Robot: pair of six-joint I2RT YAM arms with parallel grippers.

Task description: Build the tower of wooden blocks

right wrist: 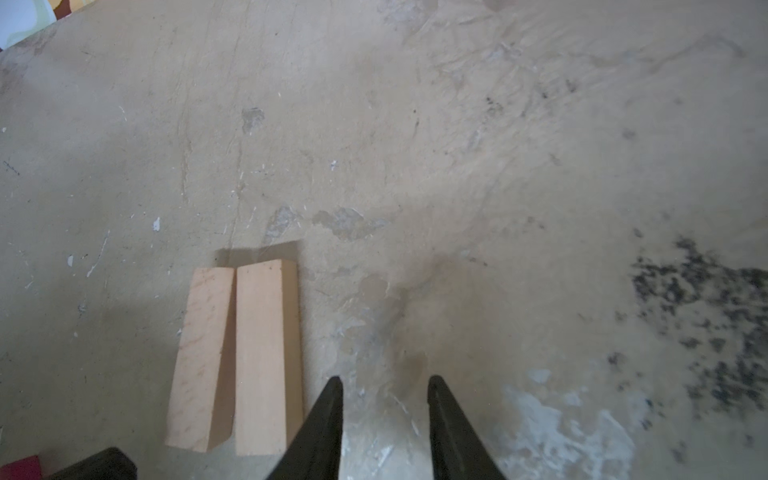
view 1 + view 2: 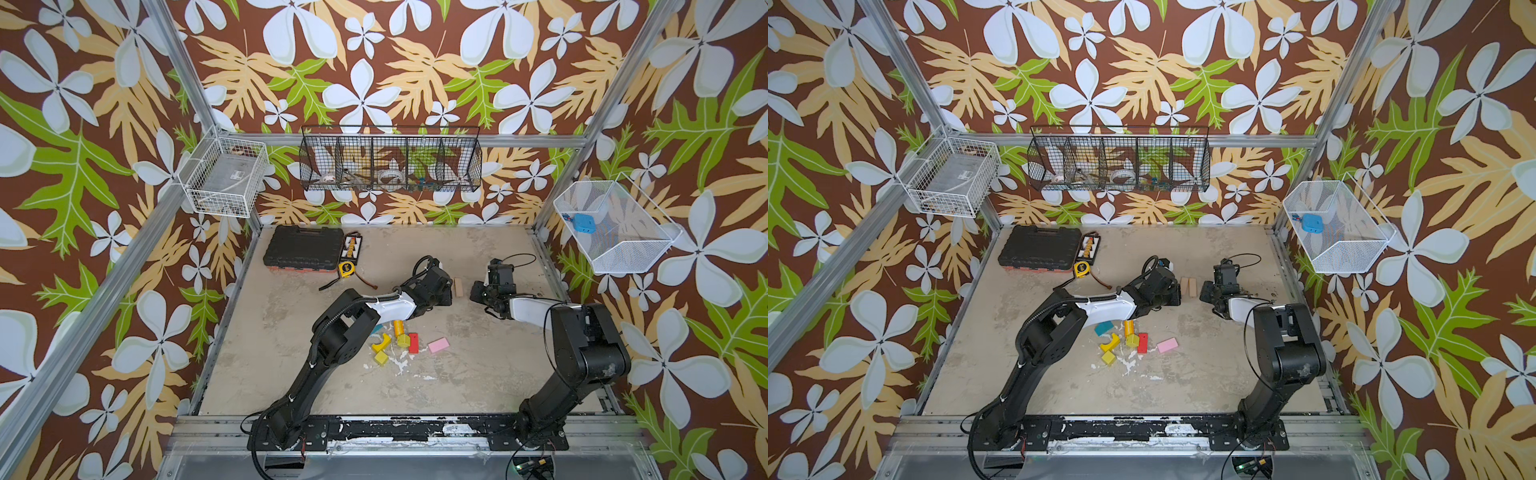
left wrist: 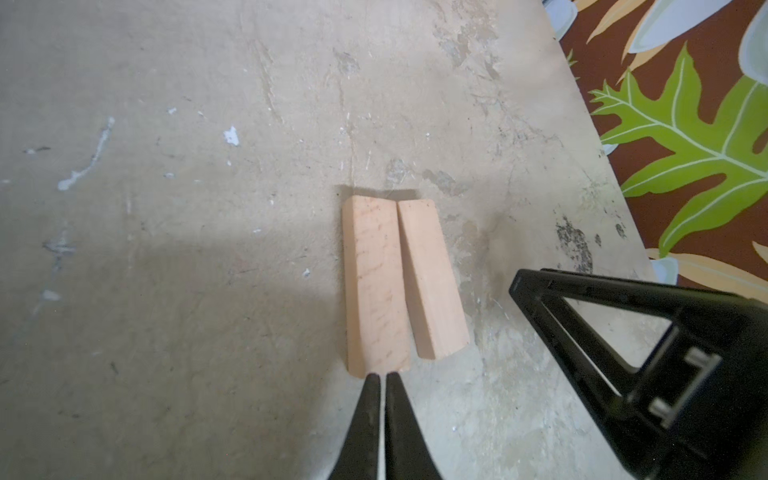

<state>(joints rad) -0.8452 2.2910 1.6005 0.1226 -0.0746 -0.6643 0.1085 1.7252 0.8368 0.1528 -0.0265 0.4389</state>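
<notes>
No tower stands yet, so the step in hand looks like laying the base. The two tan planks (image 3: pixel 374 282) lie flat on the bench (image 3: pixel 166 291), close together and nearly parallel, with a thin gap that widens toward the left fingers (image 3: pixel 372 388). Those fingers are pressed together and hold nothing. Their tips sit right at the near end of one plank; whether they touch it I cannot tell. The right fingers (image 1: pixel 330 411) stand narrowly parted and empty, with the planks just beside them and not between them.

The painted pieces, among them a pink block (image 2: pixel 1167 345) and a red block (image 2: pixel 1142 343), lie loose well behind both sets of fingers, near the left arm.

The next move probably calls for squaring the planks, then parting the fingers and reaching back for a painted block to lay across them.
</notes>
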